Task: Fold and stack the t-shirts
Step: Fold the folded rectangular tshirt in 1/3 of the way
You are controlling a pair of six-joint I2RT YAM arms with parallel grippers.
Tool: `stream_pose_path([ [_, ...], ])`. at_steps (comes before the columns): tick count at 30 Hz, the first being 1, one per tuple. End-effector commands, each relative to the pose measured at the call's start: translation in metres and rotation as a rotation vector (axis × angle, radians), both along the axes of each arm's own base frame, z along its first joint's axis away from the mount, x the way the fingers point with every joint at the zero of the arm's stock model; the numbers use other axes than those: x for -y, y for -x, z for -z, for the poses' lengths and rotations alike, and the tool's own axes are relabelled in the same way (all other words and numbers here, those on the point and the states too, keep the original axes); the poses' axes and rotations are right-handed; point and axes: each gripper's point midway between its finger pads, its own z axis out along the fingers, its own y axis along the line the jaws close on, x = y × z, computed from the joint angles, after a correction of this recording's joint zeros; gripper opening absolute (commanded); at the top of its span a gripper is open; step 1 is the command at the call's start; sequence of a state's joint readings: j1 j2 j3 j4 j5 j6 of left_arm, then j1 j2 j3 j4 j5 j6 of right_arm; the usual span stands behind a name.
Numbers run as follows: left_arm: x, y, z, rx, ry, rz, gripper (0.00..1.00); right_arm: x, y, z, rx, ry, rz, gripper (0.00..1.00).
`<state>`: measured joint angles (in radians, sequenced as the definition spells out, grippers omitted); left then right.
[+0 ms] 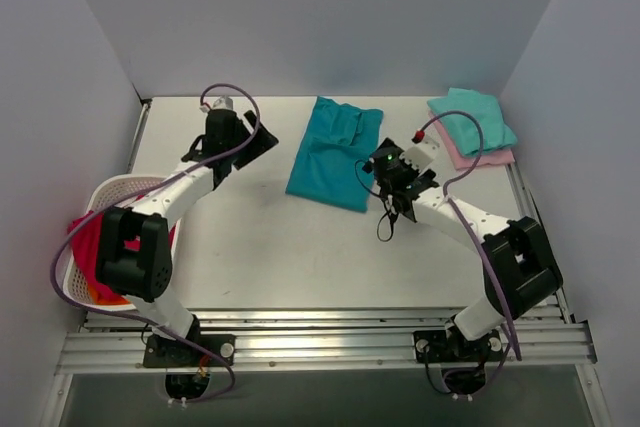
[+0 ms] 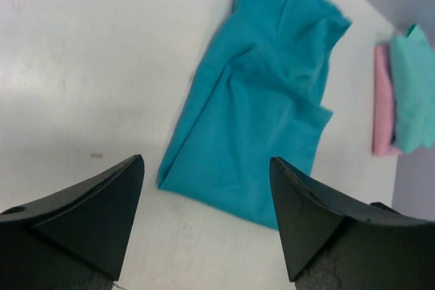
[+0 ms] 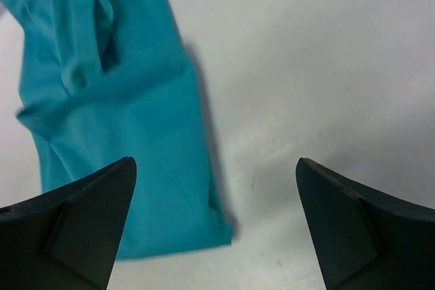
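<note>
Finding the task part done: the mint shirt [image 1: 472, 119] lies folded on the pink shirt [image 1: 482, 158], a stack of 2 well beyond the right gripper [image 3: 214, 161], off to its right. The teal shirt [image 1: 333, 152] lies flat between the 2 grippers, just ahead of the left gripper [image 2: 205, 159]. It is folded to a long creased strip and is apart from the stack. Both grippers stand with jaws apart, holding nothing. Outstanding, in my judgement: finish folding the teal shirt and stack it. Red cloth [image 1: 90, 242] sits in the basket [image 1: 100, 192] behind the left gripper; whether it is a shirt I cannot tell.
</note>
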<state>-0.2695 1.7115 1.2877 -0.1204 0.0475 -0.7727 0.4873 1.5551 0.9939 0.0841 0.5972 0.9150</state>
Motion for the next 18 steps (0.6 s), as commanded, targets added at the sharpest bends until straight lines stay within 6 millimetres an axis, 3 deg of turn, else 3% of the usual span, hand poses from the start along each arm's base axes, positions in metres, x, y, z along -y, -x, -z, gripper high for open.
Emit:
stream_pose_path([
  [1, 0.008, 0.021, 0.043, -0.037, 0.034, -0.013, 0.83, -0.028, 0.025, 0.026, 0.002, -0.076, -0.083, 1.00],
  [4, 0.016, 0.035, 0.070, -0.080, 0.041, 0.006, 0.82, -0.055, 0.036, 0.042, -0.003, -0.168, -0.192, 0.99],
  [5, 0.020, 0.037, 0.078, -0.093, 0.045, 0.017, 0.82, -0.057, 0.044, 0.057, -0.033, -0.175, -0.213, 0.98],
  [7, 0.025, 0.038, 0.086, -0.110, 0.051, 0.030, 0.81, -0.067, 0.051, 0.064, -0.045, -0.185, -0.242, 0.98],
  [18, 0.046, 0.026, 0.112, -0.146, 0.079, 0.070, 0.79, -0.077, 0.044, 0.101, -0.124, -0.162, -0.237, 0.91],
])
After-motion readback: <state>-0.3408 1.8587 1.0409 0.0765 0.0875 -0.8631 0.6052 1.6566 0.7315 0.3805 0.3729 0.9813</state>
